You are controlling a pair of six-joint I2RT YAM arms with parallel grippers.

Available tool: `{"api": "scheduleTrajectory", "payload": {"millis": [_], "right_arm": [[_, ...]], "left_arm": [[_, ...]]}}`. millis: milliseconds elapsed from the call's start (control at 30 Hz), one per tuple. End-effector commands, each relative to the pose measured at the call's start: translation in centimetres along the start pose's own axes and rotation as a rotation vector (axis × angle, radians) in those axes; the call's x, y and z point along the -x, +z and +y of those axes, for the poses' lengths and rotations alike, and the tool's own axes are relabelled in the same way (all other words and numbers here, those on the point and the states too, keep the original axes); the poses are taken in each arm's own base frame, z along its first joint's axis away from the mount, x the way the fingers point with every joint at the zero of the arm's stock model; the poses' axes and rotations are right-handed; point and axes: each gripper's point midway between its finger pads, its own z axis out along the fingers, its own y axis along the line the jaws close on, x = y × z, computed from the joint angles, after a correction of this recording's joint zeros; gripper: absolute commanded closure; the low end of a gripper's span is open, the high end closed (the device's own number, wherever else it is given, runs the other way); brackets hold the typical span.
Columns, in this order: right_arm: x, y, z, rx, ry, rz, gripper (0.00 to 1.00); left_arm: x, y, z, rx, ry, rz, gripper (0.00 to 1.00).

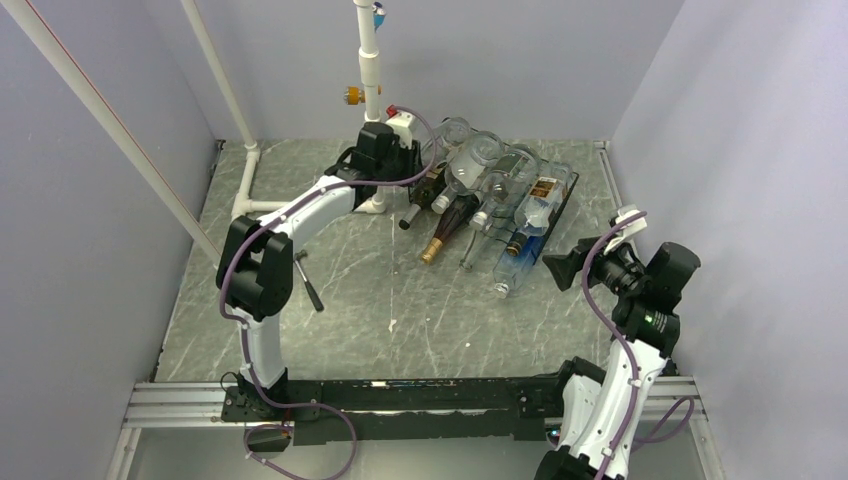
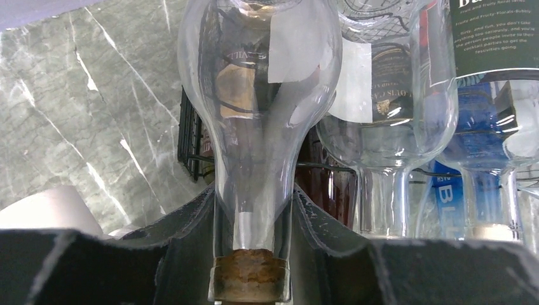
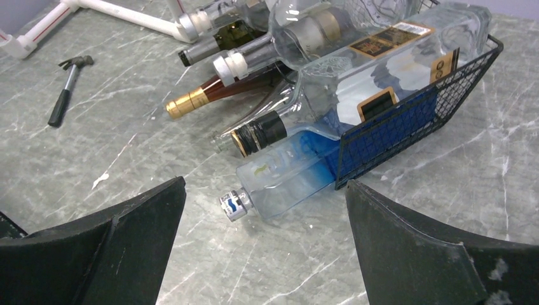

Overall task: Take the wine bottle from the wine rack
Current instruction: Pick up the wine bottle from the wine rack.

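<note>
Nearest, on the right, the right gripper point(image 3: 264, 241) hangs released, its jaws spread wide over the marbled table point(image 1: 400, 310). A hammer point(image 3: 67, 89) lies well apart to the left. Beyond the jaws a blue-tinted bottle point(image 3: 286, 178) and a gold-capped bottle point(image 3: 191, 101) jut their necks near-left out of the black wine rack point(image 3: 407, 127), which is heaped with bottles. At the rack's far left corner, the left gripper point(image 2: 254, 210) is clenched on the corked neck of the clear wine bottle point(image 2: 257, 127). Another clear bottle point(image 2: 388, 127) lies just beside it, a dark one beneath. The white pipe frame point(image 1: 368, 60) stands close by. The bottle's long axis runs diagonally, neck pointing near-left.
</note>
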Motion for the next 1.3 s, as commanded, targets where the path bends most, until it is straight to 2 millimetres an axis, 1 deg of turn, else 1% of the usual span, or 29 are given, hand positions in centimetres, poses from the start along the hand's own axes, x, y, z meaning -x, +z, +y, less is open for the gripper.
{"api": "scheduleTrajectory", "payload": {"millis": [0,67,233,333,400,567,700,833,933,1100,1167,1267], "right_arm": [[2.3,-0.5,1.2,0.058,-0.085,-0.023,0.01],[2.5,-0.5,1.4,0.072,-0.083,-0.018,0.01],[2.5,-0.3,1.5,0.103,-0.075,0.013,0.01],[2.7,-0.3,1.5,0.114,-0.073,0.025,0.0],[2.8,-0.2,1.4,0.117,-0.074,0.028,0.0],[2.9,-0.1,1.4,0.123,-0.065,0.026,0.0],[2.8,0.0,1.4,0.126,-0.06,0.024,0.0],[2.8,0.0,1.5,0.131,-0.058,0.022,0.0],[2.7,0.0,1.5,0.135,-0.056,0.021,0.0],[2.7,0.1,1.6,0.141,-0.055,0.02,0.0],[2.7,0.1,1.7,0.144,-0.055,0.019,0.0],[2.6,0.1,1.8,0.147,-0.055,0.019,0.0]], "left_arm": [[3.1,-1.4,-0.1,-0.04,-0.057,-0.094,0.94],[2.5,-1.4,-0.2,-0.058,-0.08,-0.077,0.9],[0.2,-1.1,-0.4,-0.11,-0.156,-0.026,0.84],[-0.1,-0.9,-0.6,-0.143,-0.213,-0.028,0.83],[-0.4,-0.8,-0.6,-0.159,-0.255,-0.024,0.8],[-0.8,-0.9,-0.7,-0.186,-0.324,-0.018,0.73],[-0.5,-1.1,-0.8,-0.201,-0.356,-0.024,0.63],[0.1,-1.5,-1.1,-0.211,-0.384,-0.032,0.61],[0.5,-1.9,-1.4,-0.216,-0.408,-0.036,0.62],[0.3,-2.5,-1.7,-0.225,-0.455,-0.035,0.7],[0.3,-2.7,-1.8,-0.232,-0.47,-0.036,0.78],[0.5,-3.1,-2.2,-0.251,-0.482,-0.044,0.97]]}}
